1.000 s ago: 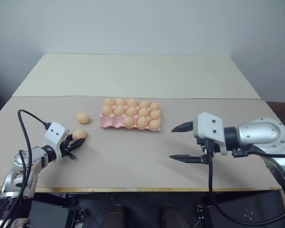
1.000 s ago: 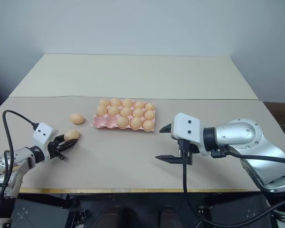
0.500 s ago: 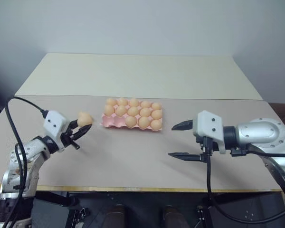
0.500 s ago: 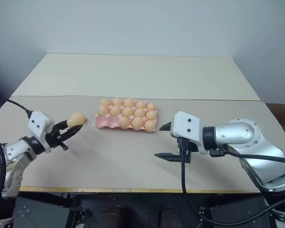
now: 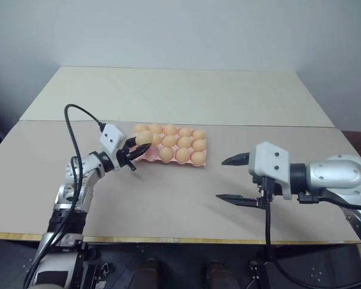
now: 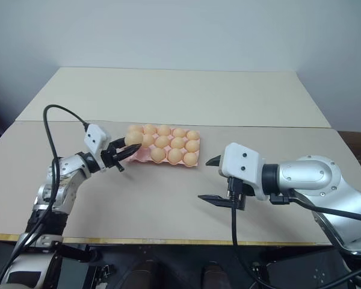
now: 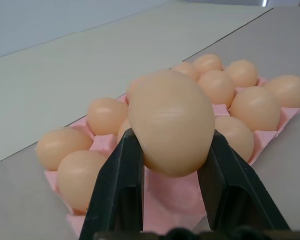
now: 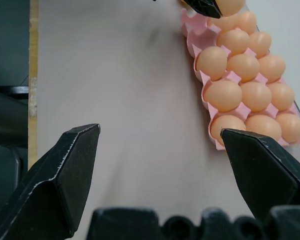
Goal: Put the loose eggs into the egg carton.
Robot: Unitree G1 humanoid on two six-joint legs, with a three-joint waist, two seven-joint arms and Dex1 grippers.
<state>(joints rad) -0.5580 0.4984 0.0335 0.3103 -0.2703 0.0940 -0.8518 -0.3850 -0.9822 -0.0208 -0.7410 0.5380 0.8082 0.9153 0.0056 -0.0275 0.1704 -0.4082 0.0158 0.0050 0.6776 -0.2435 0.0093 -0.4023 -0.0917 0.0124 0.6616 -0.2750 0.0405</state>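
Note:
The egg carton is a pale pink tray at the table's middle, with light orange eggs in most of its cups. My left gripper is shut on one loose egg and holds it just above the carton's left end. In the left wrist view that egg sits between the two black fingers, over a bare pink cup. My right gripper stands open and empty to the right of the carton, nearer the front edge. The right wrist view has the carton beyond its fingers.
The carton lies on a grey-beige table. A cream table adjoins it at the back. A black cable loops above my left arm. Free tabletop lies in front of the carton and between the two grippers.
My left gripper has carried the egg up and to the right, from low over the table's left side to the carton's left end. The right gripper has kept still and open.

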